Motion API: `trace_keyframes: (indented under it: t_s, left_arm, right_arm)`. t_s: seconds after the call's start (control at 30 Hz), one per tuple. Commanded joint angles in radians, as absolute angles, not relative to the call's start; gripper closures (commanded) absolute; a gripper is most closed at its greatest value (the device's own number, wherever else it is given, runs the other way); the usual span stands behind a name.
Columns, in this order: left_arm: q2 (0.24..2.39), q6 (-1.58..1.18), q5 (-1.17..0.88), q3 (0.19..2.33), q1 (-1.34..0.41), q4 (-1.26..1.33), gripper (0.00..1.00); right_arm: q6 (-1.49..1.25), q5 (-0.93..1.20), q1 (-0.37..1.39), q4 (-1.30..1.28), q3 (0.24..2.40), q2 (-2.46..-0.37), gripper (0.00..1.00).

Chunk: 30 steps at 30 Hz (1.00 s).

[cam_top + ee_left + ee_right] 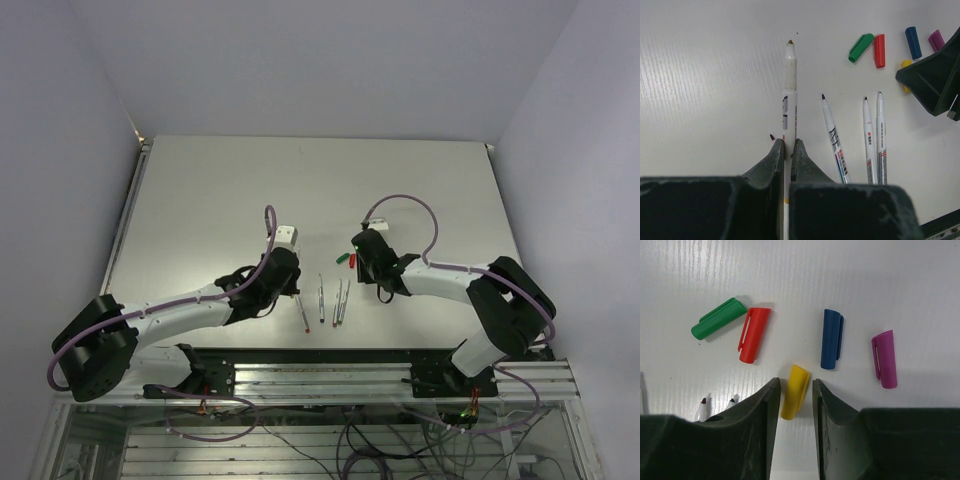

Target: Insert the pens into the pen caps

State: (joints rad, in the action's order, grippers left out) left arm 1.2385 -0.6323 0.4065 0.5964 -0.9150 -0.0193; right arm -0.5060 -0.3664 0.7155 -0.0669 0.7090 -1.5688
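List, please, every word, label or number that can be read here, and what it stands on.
None reads clearly.
The pen in the left gripper: dark barrel print, too blurred to read.
The loose pens: small barrel print, too small to read.
The pen caps: no lettering visible.

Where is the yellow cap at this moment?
In the right wrist view the yellow cap lies between the right pincer's open fingers, with the red cap up-left and the blue cap up-right of it in the picture.
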Motion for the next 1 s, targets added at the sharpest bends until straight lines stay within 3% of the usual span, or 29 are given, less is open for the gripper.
trace_keyframes:
  t_s: [0.0,0.1,0.27,0.97]
  left_arm:
    - [1.243,-0.632,0.406,0.591,-0.910,0.011,0.93]
    - [1.241,-0.633,0.406,0.586,-0.910,0.011,0.93]
    - [1.229,-0.635,0.411,0.581,-0.908,0.004,0.93]
    - [1.227,-0.533,0.399,0.628,-0.905,0.095,0.93]
  right_arm:
    - [-0.530,-0.390,0.723,-0.097,0.727,-1.592,0.69]
    - [-0.540,-0.398,0.725,-0.107,0.724,-1.592,0.74]
    - [-0.566,-0.409,0.728,-0.148,0.726,-1.590,1.00]
    - [-0.370,-0.356,0.729,0.085,0.732,-1.284,1.00]
